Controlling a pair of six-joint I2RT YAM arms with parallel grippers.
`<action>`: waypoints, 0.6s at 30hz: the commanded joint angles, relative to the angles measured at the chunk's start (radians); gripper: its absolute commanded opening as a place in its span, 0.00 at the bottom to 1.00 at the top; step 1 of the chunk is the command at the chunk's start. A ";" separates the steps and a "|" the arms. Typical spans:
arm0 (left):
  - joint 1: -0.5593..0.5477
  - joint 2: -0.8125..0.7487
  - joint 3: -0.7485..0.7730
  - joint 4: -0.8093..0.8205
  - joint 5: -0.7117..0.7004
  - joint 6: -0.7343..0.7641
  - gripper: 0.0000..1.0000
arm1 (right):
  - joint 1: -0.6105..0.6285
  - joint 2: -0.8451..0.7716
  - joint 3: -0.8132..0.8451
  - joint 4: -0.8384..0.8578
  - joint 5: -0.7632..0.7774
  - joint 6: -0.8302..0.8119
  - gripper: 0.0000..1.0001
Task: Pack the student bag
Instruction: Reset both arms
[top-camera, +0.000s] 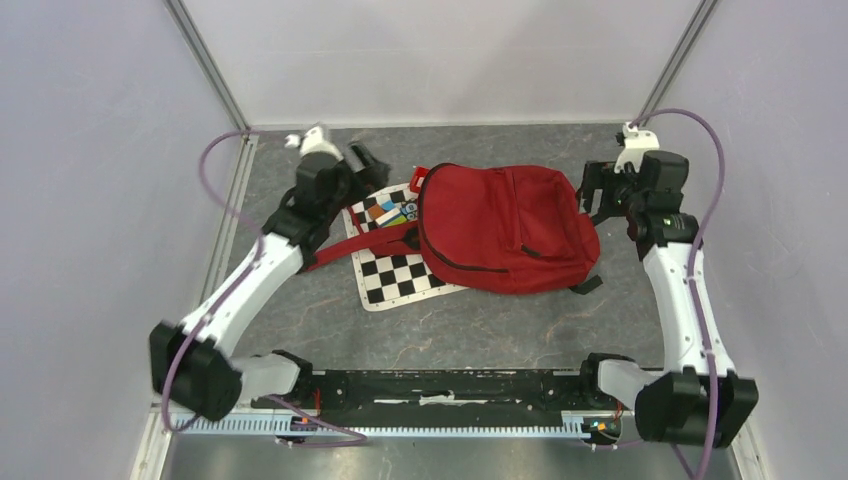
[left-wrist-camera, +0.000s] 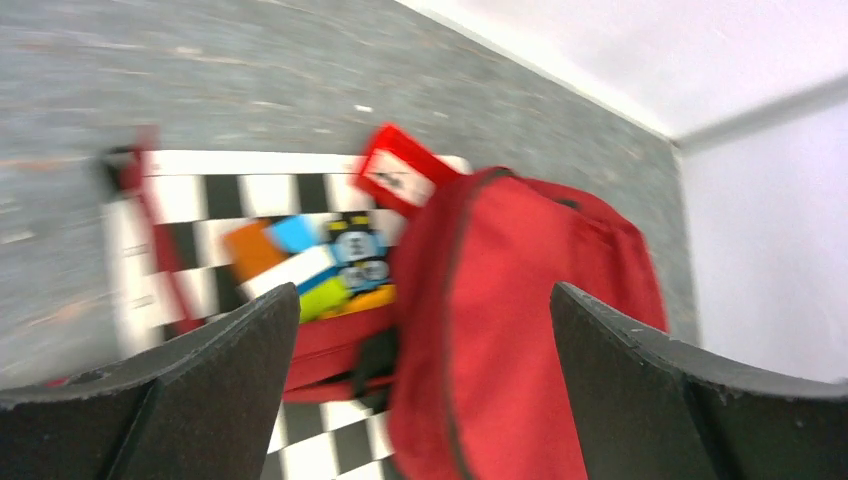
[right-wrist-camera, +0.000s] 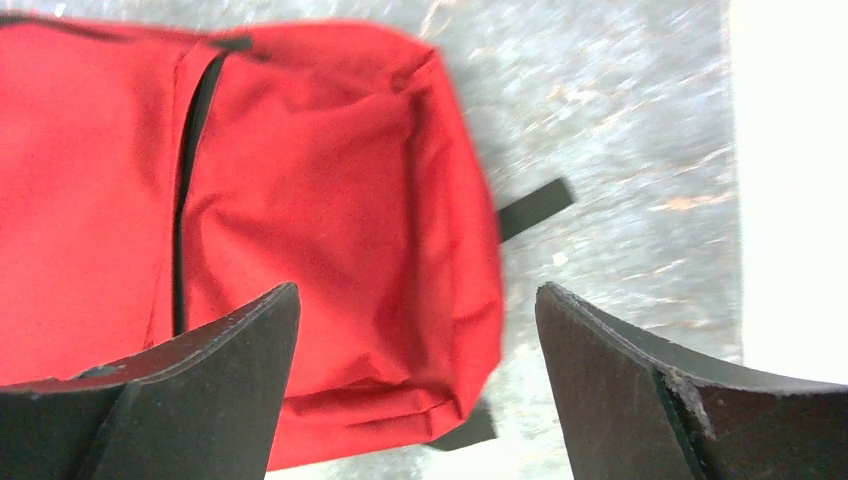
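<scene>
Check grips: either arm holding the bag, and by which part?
Nothing held: the left gripper and right gripper are both open and empty; the student bag lies free.

A robotics lab cell: plain white panels (top-camera: 440, 60) wall a grey table (top-camera: 500, 330); left arm (top-camera: 250, 290) and right arm (top-camera: 680, 300) bolted at its near edge; checkerboard (top-camera: 395, 275) left of centre.

The desk (top-camera: 500, 330) is a mottled grey surface. Left of centre, a black-and-white checkerboard mat (top-camera: 392, 278) lies flat on it, with coloured patches (top-camera: 385, 210) near its upper edge. The red student bag (top-camera: 505, 225) lies at centre, its left part overlapping the mat and the rest on bare desk. A black strap end (top-camera: 588, 285) rests at its lower right.
</scene>
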 joint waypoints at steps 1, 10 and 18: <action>0.038 -0.231 -0.111 -0.158 -0.244 0.087 1.00 | -0.023 -0.131 -0.040 0.146 0.119 -0.056 0.92; 0.039 -0.479 -0.148 -0.320 -0.423 0.192 1.00 | -0.026 -0.443 -0.419 0.532 0.142 -0.079 0.94; 0.039 -0.529 -0.173 -0.352 -0.427 0.185 1.00 | -0.026 -0.520 -0.533 0.581 0.121 -0.078 0.95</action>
